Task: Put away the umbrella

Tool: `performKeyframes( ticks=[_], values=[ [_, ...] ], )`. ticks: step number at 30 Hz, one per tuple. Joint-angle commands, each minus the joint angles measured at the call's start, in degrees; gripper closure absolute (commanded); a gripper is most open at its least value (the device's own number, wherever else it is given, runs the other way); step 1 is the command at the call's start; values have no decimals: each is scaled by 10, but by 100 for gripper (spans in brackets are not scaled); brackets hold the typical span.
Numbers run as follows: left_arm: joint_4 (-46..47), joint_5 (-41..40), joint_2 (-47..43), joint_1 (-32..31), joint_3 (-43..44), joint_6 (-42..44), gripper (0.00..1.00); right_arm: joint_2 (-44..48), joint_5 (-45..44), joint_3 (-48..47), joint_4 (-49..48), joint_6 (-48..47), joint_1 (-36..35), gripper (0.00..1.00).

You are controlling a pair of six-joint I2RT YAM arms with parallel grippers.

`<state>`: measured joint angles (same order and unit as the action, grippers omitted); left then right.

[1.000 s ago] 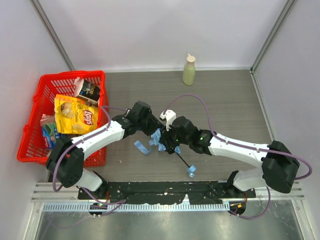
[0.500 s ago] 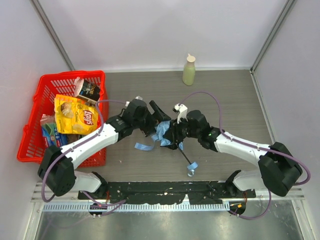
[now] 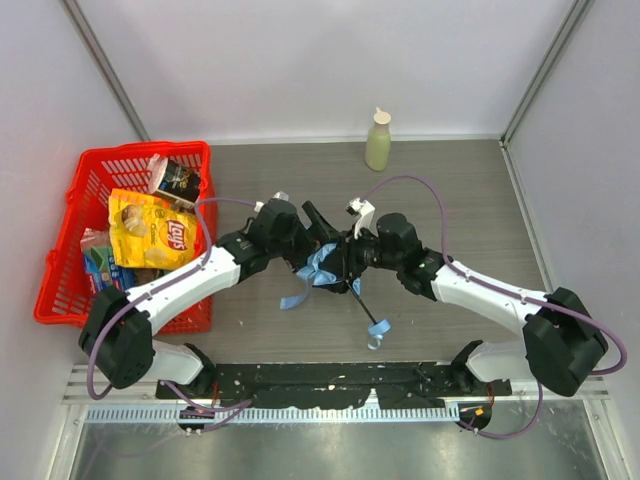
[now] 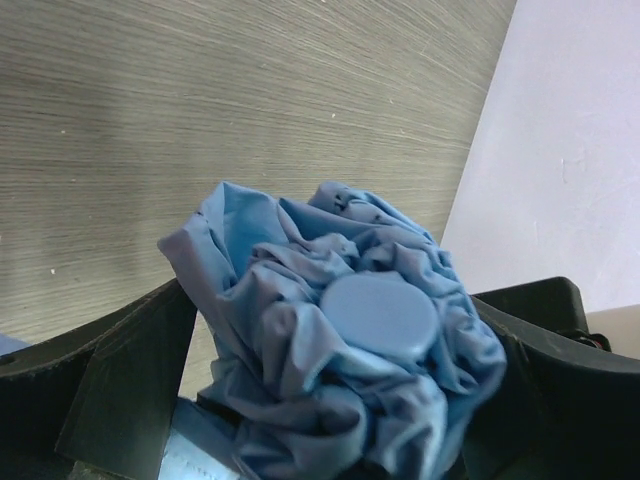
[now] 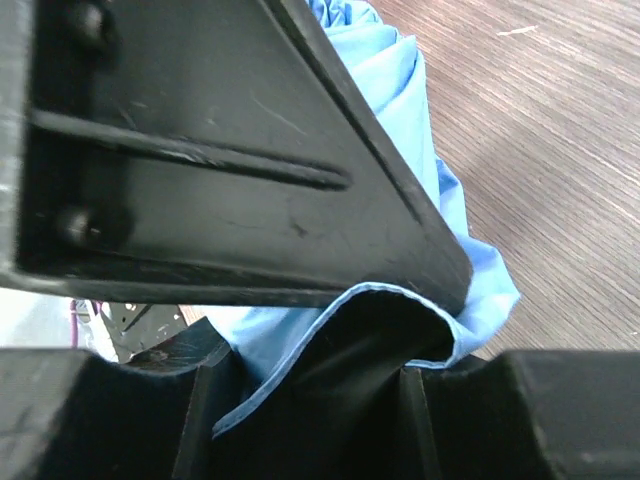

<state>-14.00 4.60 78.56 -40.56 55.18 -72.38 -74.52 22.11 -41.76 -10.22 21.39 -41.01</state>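
Note:
The umbrella (image 3: 325, 268) is a bunch of sky-blue fabric held above the table's middle between my two grippers. Its thin black shaft (image 3: 365, 308) slants down to the small light-blue handle (image 3: 381, 328), and a blue strap (image 3: 295, 298) hangs to the left. My right gripper (image 3: 346, 262) is shut on the fabric; in the right wrist view a blue fold (image 5: 400, 90) is pinched between the black fingers (image 5: 440, 320). My left gripper (image 3: 316, 242) is open, its fingers spread either side of the crumpled canopy and its round cap (image 4: 378, 318).
A red basket (image 3: 60, 250) at the left holds a yellow chips bag (image 3: 150, 230) and other packets. A pale green bottle (image 3: 378, 140) stands at the back wall. Grey walls close in both sides.
My left gripper's jaws have spread wide around the canopy. Both grippers and the umbrella have shifted a little toward the back, and the strap now hangs lower.

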Motion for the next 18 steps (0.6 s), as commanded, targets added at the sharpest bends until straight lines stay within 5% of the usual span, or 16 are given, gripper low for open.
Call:
performKeyframes(
  ticks=[1,6,15,18],
  values=[
    [20,-1,14,-15,12,1,1,42,1,-55,-60,20,1,99],
    [53,16,40,-25,23,-23,18,32,11,-57,-96,58,1,99],
    [64,10,49,-25,33,-35,97,41,32,-26,-97,100,1,98],
    [68,8,48,-24,32,-42,100,48,12,-42,3,77,1,79]
  ],
)
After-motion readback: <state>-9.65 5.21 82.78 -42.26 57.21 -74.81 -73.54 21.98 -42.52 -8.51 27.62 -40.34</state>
